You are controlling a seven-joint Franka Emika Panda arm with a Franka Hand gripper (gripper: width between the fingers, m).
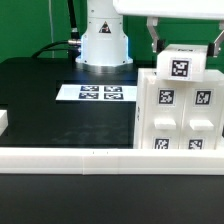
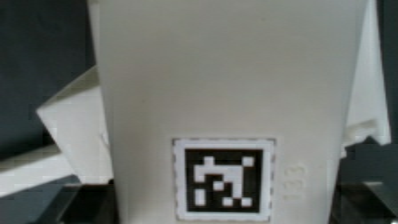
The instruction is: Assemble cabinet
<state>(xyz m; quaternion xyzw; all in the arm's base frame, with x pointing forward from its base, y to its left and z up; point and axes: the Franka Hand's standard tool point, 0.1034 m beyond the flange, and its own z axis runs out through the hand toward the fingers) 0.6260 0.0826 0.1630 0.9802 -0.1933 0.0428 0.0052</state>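
Observation:
The cabinet [image 1: 180, 120], a large white box with tall, handled doors and several tags, stands at the exterior view's right. A smaller white tagged part [image 1: 182, 66] is held flat at its top. My gripper [image 1: 185, 52] comes down from above, with one finger on each side of this part. In the wrist view the same white part [image 2: 214, 90] fills the space between my dark fingertips [image 2: 71, 200], its tag facing the camera, and the gripper [image 2: 226, 205] looks shut on it. The cabinet below is mostly hidden in the wrist view.
The marker board [image 1: 100, 93] lies flat on the black table behind the cabinet's left side. The arm's white base [image 1: 104, 40] stands at the back. A long white rail [image 1: 90, 157] runs along the front. A small white piece [image 1: 3, 122] shows at the left edge.

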